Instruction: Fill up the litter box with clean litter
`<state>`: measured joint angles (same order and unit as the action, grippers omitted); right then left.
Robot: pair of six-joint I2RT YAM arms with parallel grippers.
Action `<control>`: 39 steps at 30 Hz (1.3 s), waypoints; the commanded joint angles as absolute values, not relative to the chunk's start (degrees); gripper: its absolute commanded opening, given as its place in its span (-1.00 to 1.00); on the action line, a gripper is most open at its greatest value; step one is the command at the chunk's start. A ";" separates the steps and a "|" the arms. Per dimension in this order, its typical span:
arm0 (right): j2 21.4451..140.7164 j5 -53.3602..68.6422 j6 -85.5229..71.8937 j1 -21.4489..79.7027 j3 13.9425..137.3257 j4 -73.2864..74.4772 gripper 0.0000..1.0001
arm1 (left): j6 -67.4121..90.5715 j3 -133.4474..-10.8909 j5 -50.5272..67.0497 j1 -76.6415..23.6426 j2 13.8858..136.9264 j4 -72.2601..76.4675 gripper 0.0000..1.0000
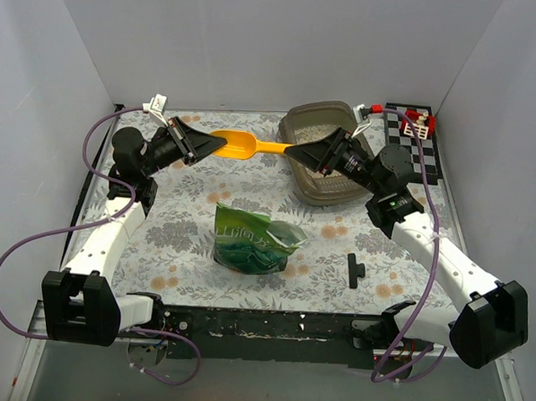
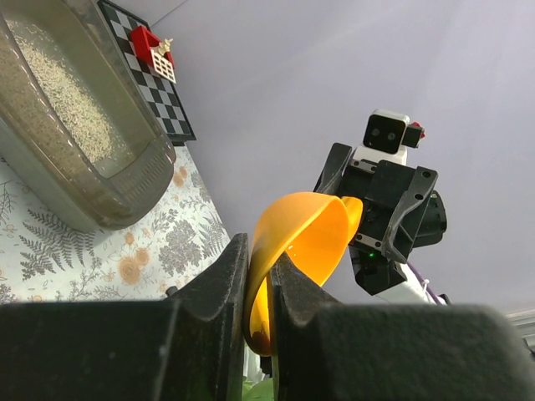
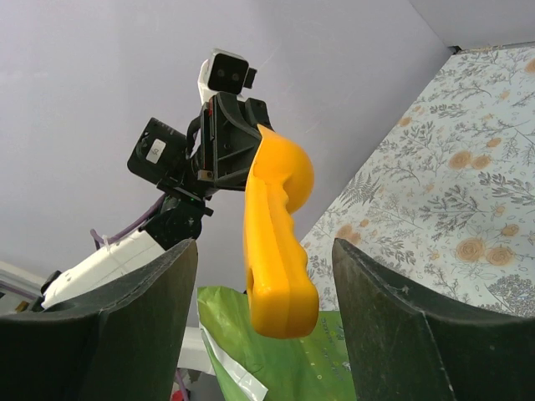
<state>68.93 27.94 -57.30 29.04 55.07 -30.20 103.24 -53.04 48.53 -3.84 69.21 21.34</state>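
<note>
The litter box (image 1: pixel 327 196) sits at 1 o'clock on the worktop (image 1: pixel 192 268), with a thin spread of clean litter (image 1: pixel 319 127) inside. At its 9 o'clock the yellow-orange scoop (image 1: pixel 244 145) hangs in the air. My left hand (image 1: pixel 219 144) is clenched on the bowl's rim. My right hand (image 1: pixel 293 152) is released, 1 finger on each side of the handle, touching neither. I judge this a handover. Next, the right must close squarely on the handle before the left lets go. The green bag (image 1: pixel 252 240) lies near centre.
</note>
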 commanded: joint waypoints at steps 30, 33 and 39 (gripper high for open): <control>72.16 25.75 -58.09 31.29 56.86 -41.75 -0.09 | 105.03 -51.15 47.90 -3.60 68.38 25.05 -1.00; 72.68 25.84 -58.27 31.46 57.04 -41.66 -0.11 | 105.03 -51.24 47.90 -3.52 68.38 25.22 -1.00; 73.39 25.93 -57.39 31.81 57.39 -40.52 -0.12 | 105.12 -52.12 48.25 -3.52 68.99 25.14 -1.00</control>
